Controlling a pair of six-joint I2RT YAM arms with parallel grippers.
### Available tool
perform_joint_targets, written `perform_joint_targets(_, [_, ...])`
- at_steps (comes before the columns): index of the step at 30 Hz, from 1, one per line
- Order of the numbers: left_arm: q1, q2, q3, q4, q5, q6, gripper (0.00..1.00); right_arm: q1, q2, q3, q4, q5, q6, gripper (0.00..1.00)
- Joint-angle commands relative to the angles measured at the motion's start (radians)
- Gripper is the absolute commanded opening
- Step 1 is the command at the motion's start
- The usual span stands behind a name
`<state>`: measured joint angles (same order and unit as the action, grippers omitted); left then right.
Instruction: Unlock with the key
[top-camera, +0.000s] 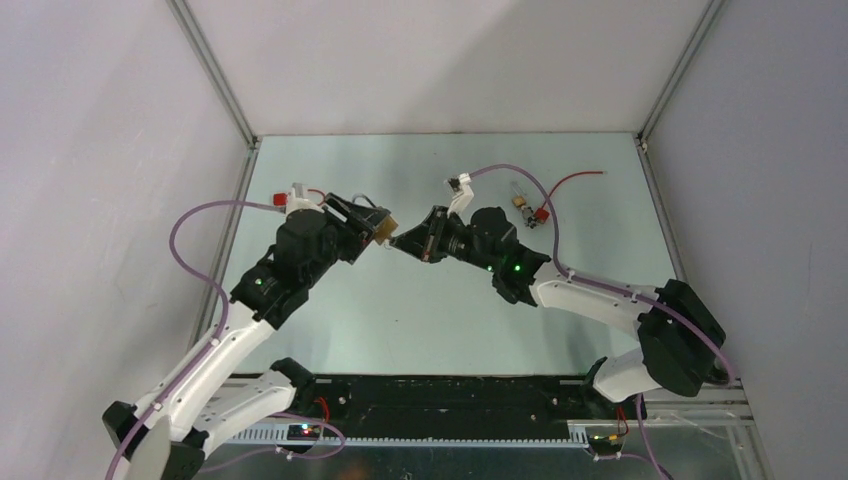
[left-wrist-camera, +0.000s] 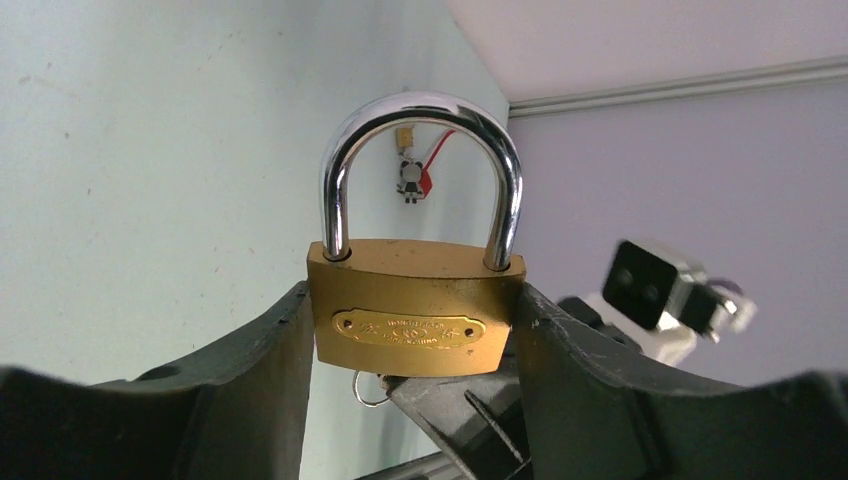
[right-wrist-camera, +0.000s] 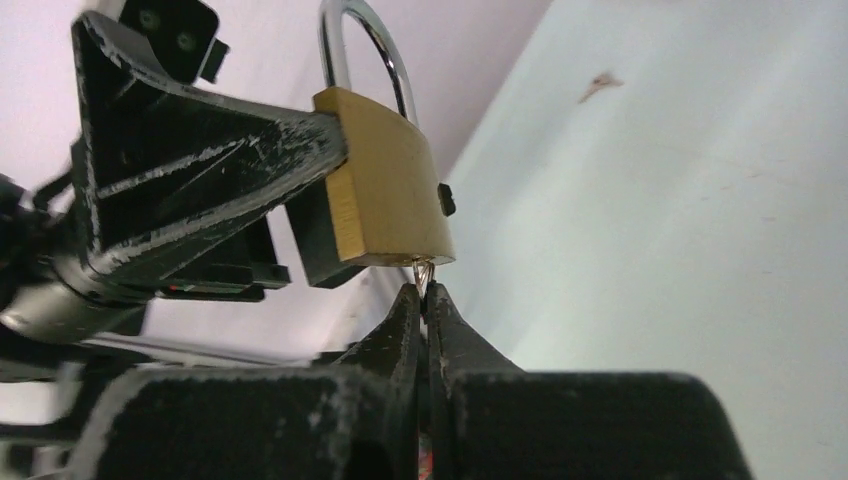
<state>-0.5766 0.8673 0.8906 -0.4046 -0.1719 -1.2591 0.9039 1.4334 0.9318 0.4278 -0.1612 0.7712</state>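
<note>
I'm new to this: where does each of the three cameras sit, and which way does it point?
Top external: high behind the bases, looking down on the table; left arm and right arm meet at the brass padlock.
Left wrist: on the left arm, facing along its jaws, which clamp the padlock's sides.
Right wrist: on the right arm, facing along its jaws, shut on the key under the padlock.
Shared: all three show the padlock.
</note>
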Motion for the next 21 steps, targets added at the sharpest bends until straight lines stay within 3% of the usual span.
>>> perform_joint_targets(1, [-0.026, -0.071, 0.048, 0.221, 0.197, 0.109, 0.0, -0.06, 0.048, 0.042, 0.201, -0.178, 0.314, 0.0])
perform_joint_targets(6, [-0.021, -0.115, -0.006, 0.327, 0.308, 0.202, 0.0, -0.08, 0.085, 0.01, 0.318, -0.255, 0.51, 0.0])
perform_joint_targets(9, [-0.004, -0.142, -0.033, 0.336, 0.326, 0.23, 0.0, -0.082, 0.092, -0.006, 0.35, -0.266, 0.541, 0.02])
perform_joint_targets(12, [0.058, -0.144, -0.028, 0.296, 0.349, 0.282, 0.0, -0.089, 0.066, -0.007, 0.308, -0.275, 0.455, 0.23])
perform_joint_targets(13, [0.077, -0.141, -0.02, 0.28, 0.383, 0.305, 0.0, -0.092, 0.041, -0.012, 0.288, -0.276, 0.424, 0.36])
perform_joint_targets(17, [0.161, -0.074, 0.042, 0.18, 0.515, 0.406, 0.0, -0.14, -0.067, -0.056, 0.176, -0.29, 0.178, 0.66])
perform_joint_targets(21, [0.168, 0.02, 0.108, 0.077, 0.641, 0.538, 0.0, -0.194, -0.209, -0.078, -0.037, -0.267, -0.086, 0.75])
